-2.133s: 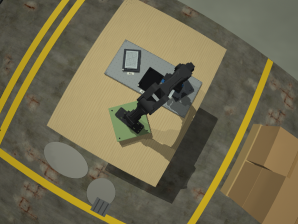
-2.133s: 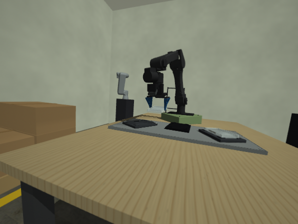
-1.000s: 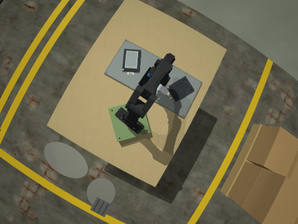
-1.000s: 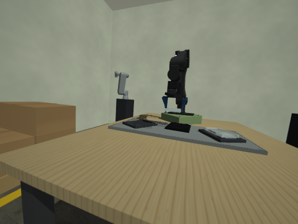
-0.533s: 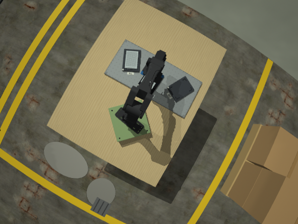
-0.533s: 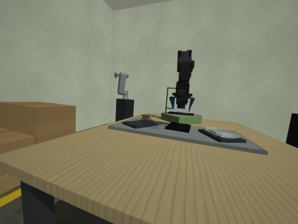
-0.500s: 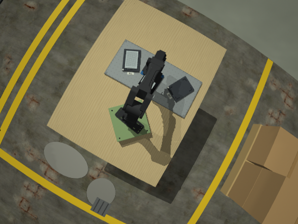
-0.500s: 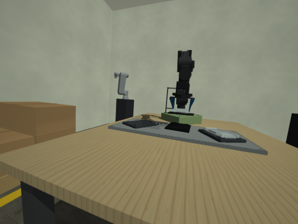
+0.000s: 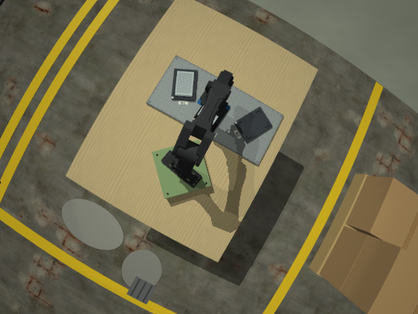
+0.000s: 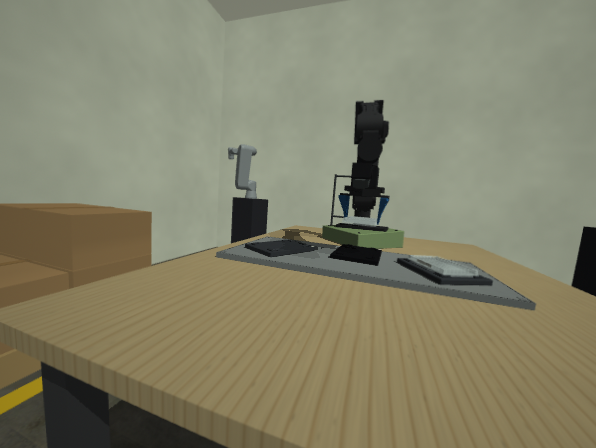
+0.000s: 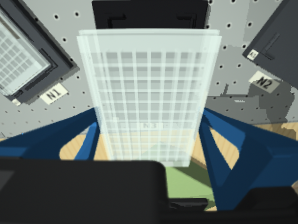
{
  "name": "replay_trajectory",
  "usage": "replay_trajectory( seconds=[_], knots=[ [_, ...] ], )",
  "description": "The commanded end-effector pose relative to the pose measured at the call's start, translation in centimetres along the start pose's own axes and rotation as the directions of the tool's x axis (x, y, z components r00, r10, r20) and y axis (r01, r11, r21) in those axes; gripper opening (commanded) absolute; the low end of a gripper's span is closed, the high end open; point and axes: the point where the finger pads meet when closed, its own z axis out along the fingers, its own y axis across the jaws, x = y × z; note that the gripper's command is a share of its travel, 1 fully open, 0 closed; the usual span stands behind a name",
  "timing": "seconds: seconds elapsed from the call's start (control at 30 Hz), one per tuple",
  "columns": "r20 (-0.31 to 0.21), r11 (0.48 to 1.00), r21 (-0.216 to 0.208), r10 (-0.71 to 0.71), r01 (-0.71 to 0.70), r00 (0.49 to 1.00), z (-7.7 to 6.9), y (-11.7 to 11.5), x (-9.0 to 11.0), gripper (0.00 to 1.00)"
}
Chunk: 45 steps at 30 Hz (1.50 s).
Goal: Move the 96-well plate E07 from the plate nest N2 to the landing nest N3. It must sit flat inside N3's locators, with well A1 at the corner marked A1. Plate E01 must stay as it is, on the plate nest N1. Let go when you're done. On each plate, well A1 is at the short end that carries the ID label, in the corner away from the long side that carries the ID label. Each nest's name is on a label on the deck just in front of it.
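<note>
Wrist view, left to right. Plate E01 (image 11: 16, 56) lay in nest N1 (image 11: 59, 64), its label N1 (image 11: 53, 93) on the deck (image 11: 226, 39) in front. At centre, the gripper (image 11: 148, 131) carried plate E07 (image 11: 148, 100) in the air, its blue fingers clenched on the plate's 2 long sides. Beyond the plate's far edge showed a dark nest (image 11: 150, 14) with corner locators, judged to be N3, its label showing faintly through the clear plate. At right stood nest N2 (image 11: 274, 37), vacated, with label N2 (image 11: 263, 82).

Step in hand, as judged: transfer, with E07 hanging roughly above N3. The next move called for squaring the plate with the locators, checking that well A1 met the marked corner (the ID label could not be read here), lowering it flat, then releasing.
</note>
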Motion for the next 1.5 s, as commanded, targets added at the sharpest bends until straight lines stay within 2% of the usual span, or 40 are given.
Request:
replay_trajectory(
  seconds=[0.0, 0.5, 1.47],
  knots=[
    [0.014, 1.0, -0.001, 0.001, -0.001, 1.0, -0.3, 0.0, -0.3, 0.0],
    [0.014, 1.0, -0.001, 0.001, -0.001, 1.0, -0.3, 0.0, -0.2, 0.0],
    [0.014, 1.0, -0.001, 0.001, -0.001, 1.0, 4.2, 0.0, -0.6, 0.0]
  ],
)
